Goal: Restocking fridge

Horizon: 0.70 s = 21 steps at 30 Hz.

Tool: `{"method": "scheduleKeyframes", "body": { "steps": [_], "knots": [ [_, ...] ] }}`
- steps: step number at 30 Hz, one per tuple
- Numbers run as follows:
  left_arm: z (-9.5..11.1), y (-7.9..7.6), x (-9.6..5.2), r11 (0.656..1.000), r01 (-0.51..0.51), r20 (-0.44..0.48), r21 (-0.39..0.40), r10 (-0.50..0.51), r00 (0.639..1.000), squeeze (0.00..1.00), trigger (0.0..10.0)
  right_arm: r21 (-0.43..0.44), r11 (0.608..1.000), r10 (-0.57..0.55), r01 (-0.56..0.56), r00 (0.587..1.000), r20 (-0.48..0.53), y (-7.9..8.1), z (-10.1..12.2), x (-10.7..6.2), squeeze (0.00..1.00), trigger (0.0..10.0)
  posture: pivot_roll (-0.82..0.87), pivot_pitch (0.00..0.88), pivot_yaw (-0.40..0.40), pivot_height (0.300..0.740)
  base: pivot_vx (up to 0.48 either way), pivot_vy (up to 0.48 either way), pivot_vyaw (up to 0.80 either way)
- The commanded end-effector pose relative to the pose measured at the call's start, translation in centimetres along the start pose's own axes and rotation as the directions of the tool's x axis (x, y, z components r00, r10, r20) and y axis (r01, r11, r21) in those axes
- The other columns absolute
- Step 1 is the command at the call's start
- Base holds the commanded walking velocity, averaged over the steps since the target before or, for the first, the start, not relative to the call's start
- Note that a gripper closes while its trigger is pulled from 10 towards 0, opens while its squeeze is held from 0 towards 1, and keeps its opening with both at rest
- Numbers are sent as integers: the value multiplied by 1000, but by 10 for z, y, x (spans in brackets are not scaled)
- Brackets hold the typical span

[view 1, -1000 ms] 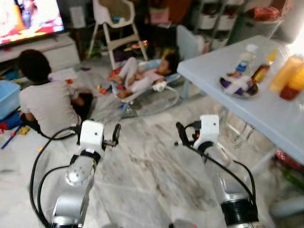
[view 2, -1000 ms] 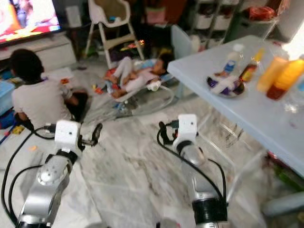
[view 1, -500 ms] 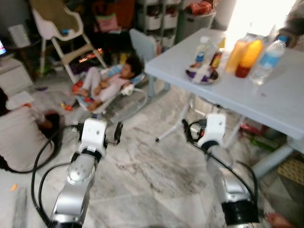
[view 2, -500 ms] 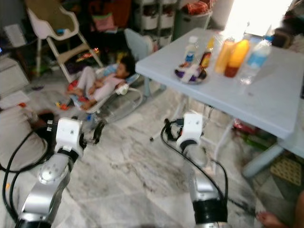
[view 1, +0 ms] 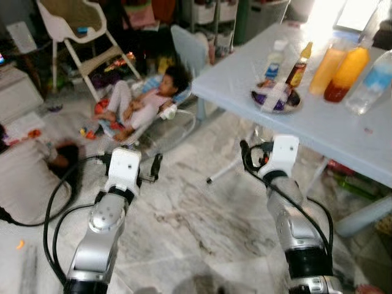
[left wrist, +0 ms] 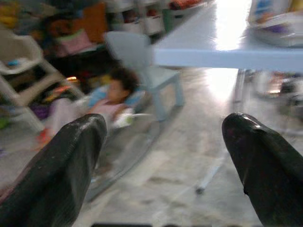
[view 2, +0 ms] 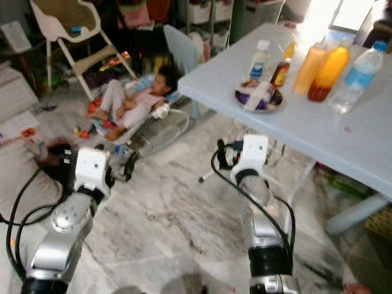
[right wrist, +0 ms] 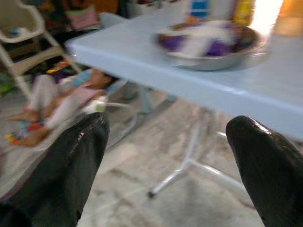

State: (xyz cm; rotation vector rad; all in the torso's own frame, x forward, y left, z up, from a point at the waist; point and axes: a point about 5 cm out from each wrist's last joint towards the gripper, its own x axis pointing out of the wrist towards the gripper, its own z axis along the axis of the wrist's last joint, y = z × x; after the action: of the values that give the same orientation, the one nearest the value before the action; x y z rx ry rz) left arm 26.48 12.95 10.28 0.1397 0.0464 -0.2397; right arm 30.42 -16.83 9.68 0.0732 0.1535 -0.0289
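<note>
We hold both silver arms forward, bent at the elbow | left gripper (left wrist: 163,156): fingers (left wrist: 61,170) spread wide, nothing between them | right gripper (right wrist: 165,165): fingers (right wrist: 270,165) spread wide too, empty | the two arms well apart.

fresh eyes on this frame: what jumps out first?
Probably the small child lying in a bouncer seat on the marble floor, straight ahead of the robot and left of the table. Next, the light blue table on the right, carrying a row of drink bottles and a bowl near its edge. Low in front, the left gripper and right gripper hang open, holding nothing.
</note>
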Motion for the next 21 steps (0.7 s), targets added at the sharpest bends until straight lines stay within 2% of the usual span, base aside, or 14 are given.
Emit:
{"method": "scheduleKeyframes", "body": {
  "steps": [1, 8, 15, 17, 21],
  "knots": [
    [5, 3, 0, 1000, 3, 18, 21, -4, 1000, 0, 10000, 3, 999, -33, 33, 999, 22, -2, 5, 1, 0, 10000, 32, 0, -8, 740, 469, 0, 0],
    [5, 3, 0, 1000, 10, 21, 20, -10, 1000, 0, 10000, 6, 997, -80, 79, 996, 29, -11, 4, -2, 0, 10000, 31, 0, -7, 740, 461, 0, -634],
    [5, 5, 1, 1000, -4, 21, 24, 3, 1000, 0, 10000, 21, 993, -116, 116, 993, 32, -9, 1, -18, 0, 10000, 21, 0, -1, 740, 421, 0, 0],
    [5, 13, 3, 995, -86, 18, 50, 86, 996, 0, 10000, 14, 992, -129, 129, 991, 41, -11, 0, -25, 0, 10000, 12, 0, 4, 740, 189, 0, 0],
    [7, 21, 5, 987, -143, 26, 69, 142, 990, 0, 10000, 9, 989, -149, 149, 988, 48, -17, 1, -28, 0, 10000, 11, 0, 6, 740, 0, 0, 0]
  ]
}}
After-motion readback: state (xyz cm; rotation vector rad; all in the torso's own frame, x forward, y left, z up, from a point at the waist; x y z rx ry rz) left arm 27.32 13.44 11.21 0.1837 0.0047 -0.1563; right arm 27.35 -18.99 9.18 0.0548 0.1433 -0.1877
